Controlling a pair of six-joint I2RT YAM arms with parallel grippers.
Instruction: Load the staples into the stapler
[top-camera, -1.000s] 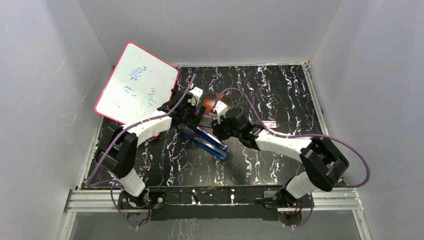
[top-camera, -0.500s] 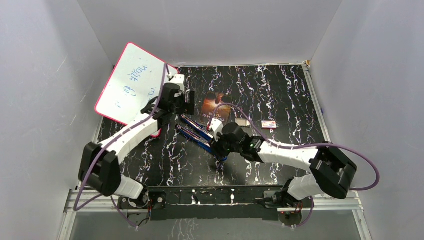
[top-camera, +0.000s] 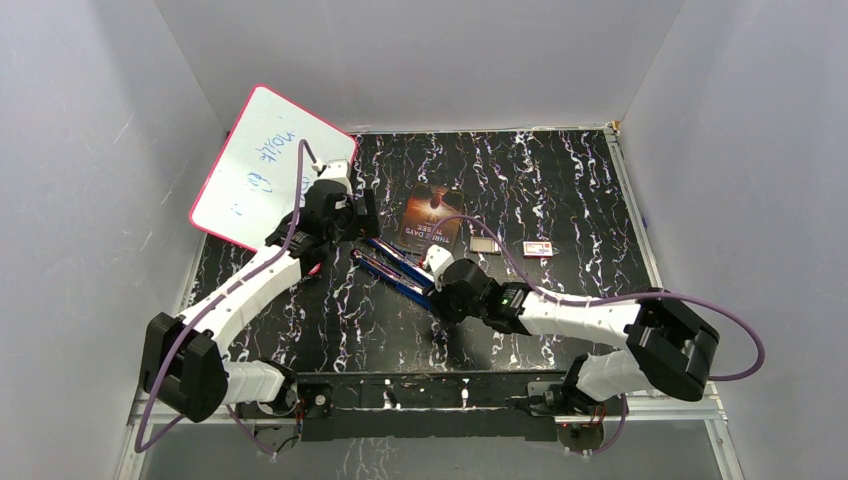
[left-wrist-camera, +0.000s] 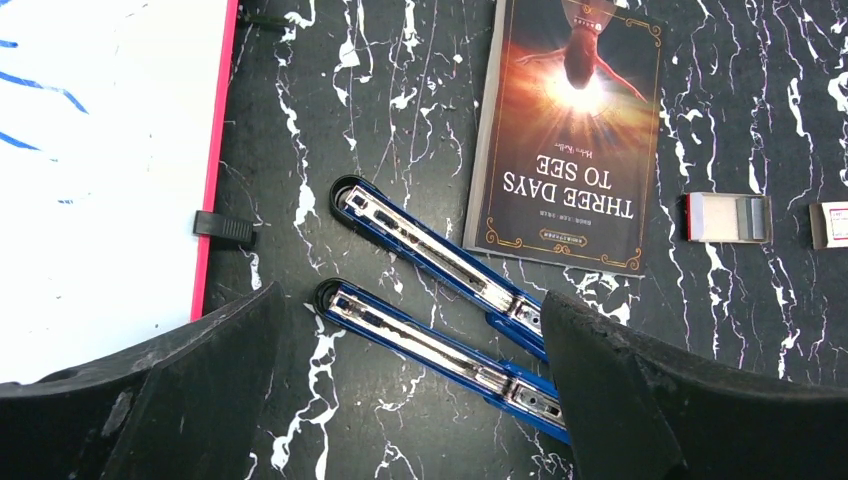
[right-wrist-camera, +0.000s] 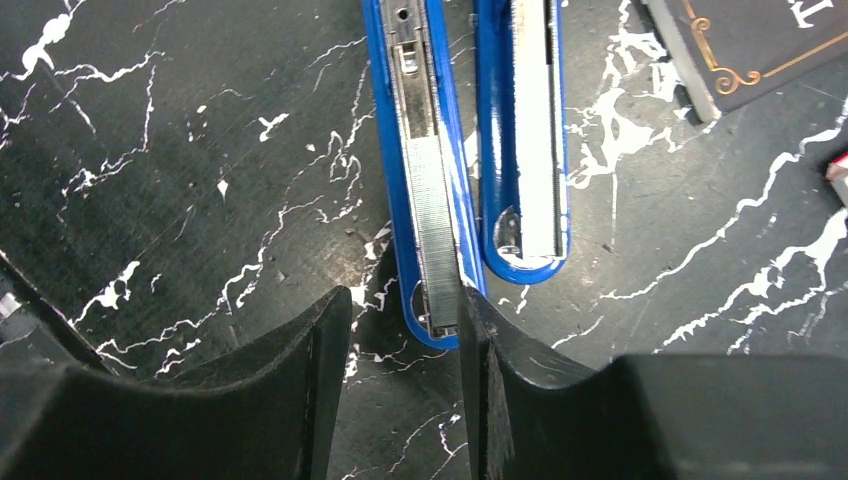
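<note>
Two blue staplers lie opened flat on the black marbled table, side by side. In the right wrist view a grey strip of staples (right-wrist-camera: 432, 205) sits in the metal channel of the left stapler (right-wrist-camera: 400, 160); the other stapler (right-wrist-camera: 520, 130) lies beside it. My right gripper (right-wrist-camera: 402, 300) hovers at the near end of that loaded stapler, open a moderate way with nothing between its fingers. My left gripper (left-wrist-camera: 412, 295) stands wide open above the staplers' far ends (left-wrist-camera: 430, 300), holding nothing.
A dark book (top-camera: 432, 217) lies just beyond the staplers. To its right are a small grey piece with a red edge (top-camera: 484, 244) and a red-and-white box (top-camera: 538, 248). A pink-framed whiteboard (top-camera: 270, 165) leans at the back left.
My left arm has risen, shifting slightly to the left. My right gripper has moved from near the book down to the loaded stapler's near end, opening slightly.
</note>
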